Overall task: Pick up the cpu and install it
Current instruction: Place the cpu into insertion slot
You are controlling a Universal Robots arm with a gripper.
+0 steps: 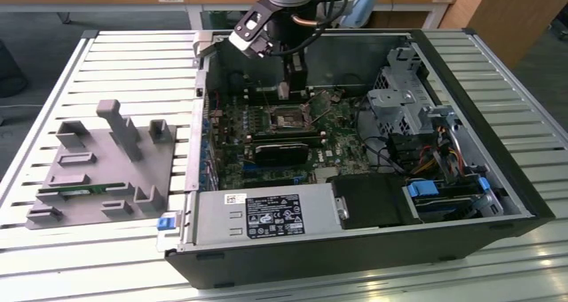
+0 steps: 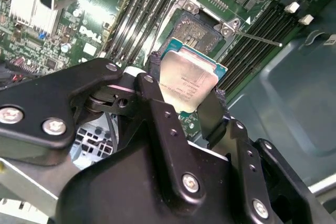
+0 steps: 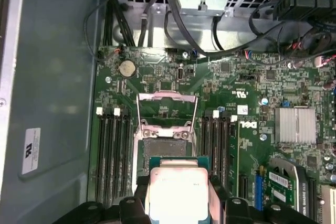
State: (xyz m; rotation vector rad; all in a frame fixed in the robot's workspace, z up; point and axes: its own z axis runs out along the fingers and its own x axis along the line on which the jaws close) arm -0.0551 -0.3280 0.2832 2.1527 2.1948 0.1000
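Slatted metal makes up the surface (image 1: 133, 56), and on it lies an opened computer case (image 1: 355, 255) with its board facing up.

We begin at the jaws. They are closed on the cpu (image 2: 189, 82), with the black fingers (image 2: 210, 114) pressed against two opposite edges of it. That seems to us the right place to hold it. The part is thin, stiff and surely very light, so it needs little force. Its metal lid looks smooth enough to slide under a loose grip. We judge the underside delicate, and it is best left untouched.

The cpu is a small flat square. Its lid is silvery-grey and carries faint print, and a narrow green-tinted border runs round it.

Moving outward, the chip hangs above the board, close to the open socket (image 3: 165, 148) but apart from it, and is not yet seated. The socket's metal frame (image 3: 167, 108) stands lifted out of the way. Its exposed contact field looks easy to damage, so we would expect any tilt or sideways scrape on the way in to do harm.

Dark memory slots (image 3: 113, 150) flank the socket on both sides, and a ribbed silver heatsink (image 3: 295, 124) sits further off.

In the exterior view the arm (image 1: 284, 2) reaches down into the case. A grey parts fixture (image 1: 98, 175) rests on the slats at that view's left.
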